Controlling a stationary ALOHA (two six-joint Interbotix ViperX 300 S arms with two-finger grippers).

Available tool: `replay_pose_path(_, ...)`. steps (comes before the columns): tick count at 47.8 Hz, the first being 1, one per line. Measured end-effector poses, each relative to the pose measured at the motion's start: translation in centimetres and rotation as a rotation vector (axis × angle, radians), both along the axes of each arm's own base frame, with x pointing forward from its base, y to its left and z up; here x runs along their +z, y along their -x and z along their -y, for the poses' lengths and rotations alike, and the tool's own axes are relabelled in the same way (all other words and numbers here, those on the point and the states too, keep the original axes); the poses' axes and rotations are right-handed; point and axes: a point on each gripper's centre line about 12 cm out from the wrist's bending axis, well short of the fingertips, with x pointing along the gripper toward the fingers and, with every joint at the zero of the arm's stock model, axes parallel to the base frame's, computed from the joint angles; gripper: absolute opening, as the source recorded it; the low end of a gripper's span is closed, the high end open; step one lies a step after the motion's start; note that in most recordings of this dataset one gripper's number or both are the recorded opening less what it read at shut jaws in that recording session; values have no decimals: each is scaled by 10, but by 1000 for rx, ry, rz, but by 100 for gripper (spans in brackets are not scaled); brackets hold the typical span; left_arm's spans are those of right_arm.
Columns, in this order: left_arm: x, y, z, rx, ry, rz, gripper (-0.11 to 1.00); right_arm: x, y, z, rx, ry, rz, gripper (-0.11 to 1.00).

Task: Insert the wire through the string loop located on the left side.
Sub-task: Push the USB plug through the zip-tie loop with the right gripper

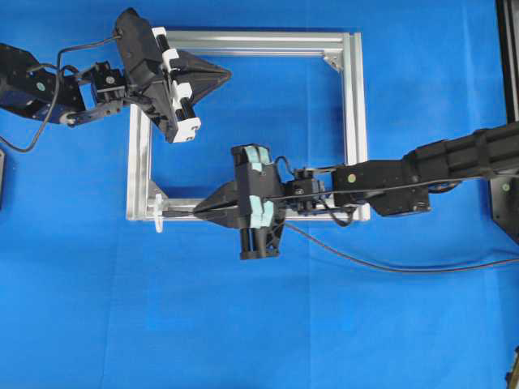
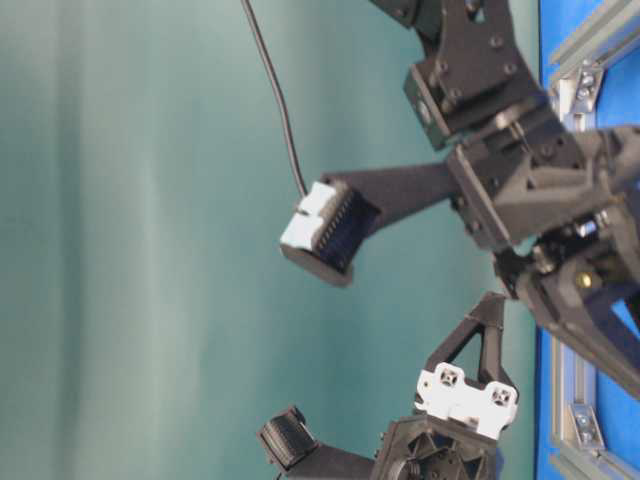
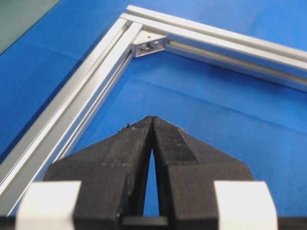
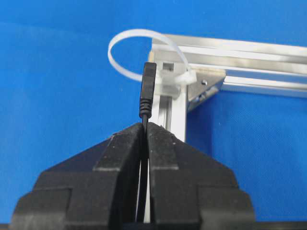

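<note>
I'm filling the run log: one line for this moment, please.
right gripper: shut on wire | plug tip just short of string loop | left gripper: shut, empty

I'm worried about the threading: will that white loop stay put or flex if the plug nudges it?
The string loop looks thin and strap-like, so it would probably flex. It is fastened to the aluminium frame, so likely springs back. The plug seems stiffer.

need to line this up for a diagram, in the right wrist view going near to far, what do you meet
black right gripper shut on the thin black wire → the wire's slim black plug tip → whitish translucent string loop on the corner of the silver aluminium frame
</note>
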Motion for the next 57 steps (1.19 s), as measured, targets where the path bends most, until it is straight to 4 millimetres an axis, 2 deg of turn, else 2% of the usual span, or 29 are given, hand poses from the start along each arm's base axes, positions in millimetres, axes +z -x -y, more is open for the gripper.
replay_pose_path(22, 0, 1, 0, 0, 0, -1, 0, -12, -34, 3, -11, -1, 21, -10)
replay_pose_path(57, -1, 3, 1, 1, 7, -2, 0, -11, -39, 4, -14, -1, 25, -10)
